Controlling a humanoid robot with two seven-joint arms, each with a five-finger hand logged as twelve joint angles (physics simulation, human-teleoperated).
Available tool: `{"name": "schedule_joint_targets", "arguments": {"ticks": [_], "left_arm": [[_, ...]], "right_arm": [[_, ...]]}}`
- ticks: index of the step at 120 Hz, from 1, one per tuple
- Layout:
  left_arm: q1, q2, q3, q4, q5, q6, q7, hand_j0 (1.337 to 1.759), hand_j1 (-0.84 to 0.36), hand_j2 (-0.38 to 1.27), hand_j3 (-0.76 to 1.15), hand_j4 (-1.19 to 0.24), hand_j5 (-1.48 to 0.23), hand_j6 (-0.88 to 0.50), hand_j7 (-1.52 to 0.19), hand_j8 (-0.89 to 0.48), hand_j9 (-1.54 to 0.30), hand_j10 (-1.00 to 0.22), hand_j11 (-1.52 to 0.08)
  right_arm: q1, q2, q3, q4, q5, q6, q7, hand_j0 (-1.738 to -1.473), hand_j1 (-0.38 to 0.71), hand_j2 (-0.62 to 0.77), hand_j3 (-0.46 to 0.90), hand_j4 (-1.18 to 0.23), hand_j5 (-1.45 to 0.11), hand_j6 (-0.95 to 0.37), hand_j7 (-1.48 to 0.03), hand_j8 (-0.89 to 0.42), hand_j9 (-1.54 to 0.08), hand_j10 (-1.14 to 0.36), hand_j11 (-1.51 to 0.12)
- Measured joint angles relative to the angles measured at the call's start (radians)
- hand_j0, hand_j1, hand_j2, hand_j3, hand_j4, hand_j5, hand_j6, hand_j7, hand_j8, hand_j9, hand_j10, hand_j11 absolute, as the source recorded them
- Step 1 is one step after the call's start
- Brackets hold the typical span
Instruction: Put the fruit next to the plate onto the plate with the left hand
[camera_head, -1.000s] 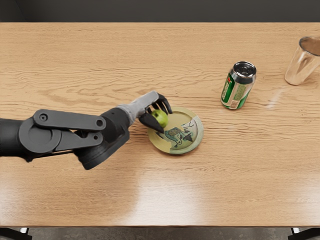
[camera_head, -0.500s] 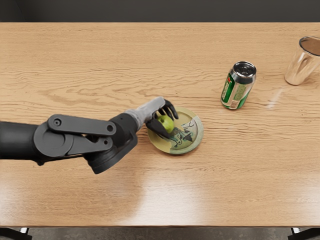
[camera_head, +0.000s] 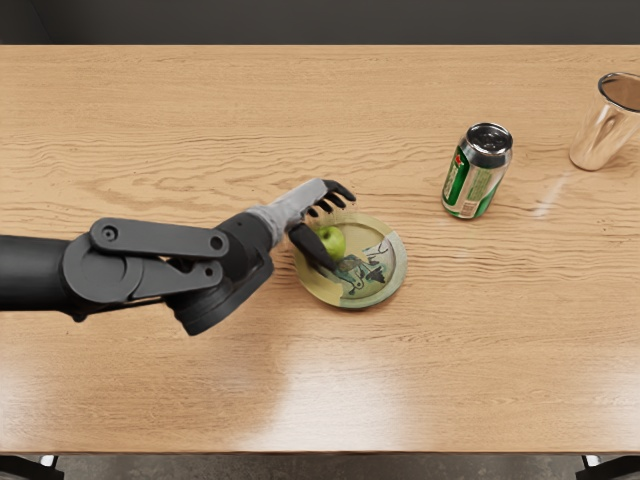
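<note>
Head view looks down at a slant on a light wooden table (camera_head: 200, 110) with a visible grain. Farthest to the left of the round olive-green plate with a dark printed figure (camera_head: 385, 272), the dark grey left arm (camera_head: 130, 268) comes in from the picture's left edge and reaches toward the plate's left rim. The left hand (camera_head: 305, 218), grey at the wrist with black fingers, sits over that left rim. It is spread wide and grips nothing: the four black fingers (camera_head: 338, 192) fan out past the plate's far-left edge, above the fruit and clear of it, and the black thumb (camera_head: 312, 256) stretches across the plate's near-left part, just beside the fruit. Whether the thumb touches the fruit cannot be told. The small round green apple (camera_head: 331, 241) lies on the plate, in its left half, in the gap between thumb and fingers. To the right of the plate and farther back, well apart from it, stands an upright green drinks can with a silver top (camera_head: 477, 171). Farther right again, at the picture's right edge, a shiny metal cup (camera_head: 606, 122) stands on the table.
</note>
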Motion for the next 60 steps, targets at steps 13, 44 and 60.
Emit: {"name": "schedule_joint_targets", "arguments": {"ticks": [13, 44, 60], "left_arm": [[-0.028, 0.087, -0.029, -0.003, -0.002, 0.0, 0.0, 1.658, 0.1, 0.06, 0.0, -0.21, -0.28, -0.21, -0.28, -0.2, -0.28, -0.22, -0.28], [-0.056, 0.563, -0.105, -0.1, -0.004, -0.208, 0.0, 1.658, 0.28, 0.02, 0.0, -0.06, -0.08, -0.06, -0.08, -0.06, -0.08, -0.06, -0.08], [-0.041, 0.722, -0.141, -0.108, -0.005, -0.498, 0.0, 1.658, 0.31, 0.01, 0.0, -0.03, -0.04, -0.03, -0.04, -0.03, -0.04, -0.03, -0.04]], "right_arm": [[0.0, 0.0, 0.0, 0.0, 0.0, 0.0, 0.0, -1.658, -0.32, 0.0, 0.0, -0.02, -0.03, -0.02, -0.03, -0.02, -0.03, -0.02, -0.03], [0.0, 0.0, 0.0, 0.0, 0.0, 0.0, 0.0, -1.658, -0.32, 0.0, 0.0, -0.02, -0.03, -0.02, -0.03, -0.02, -0.03, -0.02, -0.03], [0.0, 0.0, 0.0, 0.0, 0.0, 0.0, 0.0, -1.658, -0.32, 0.0, 0.0, -0.02, -0.03, -0.02, -0.03, -0.02, -0.03, -0.02, -0.03]]}}
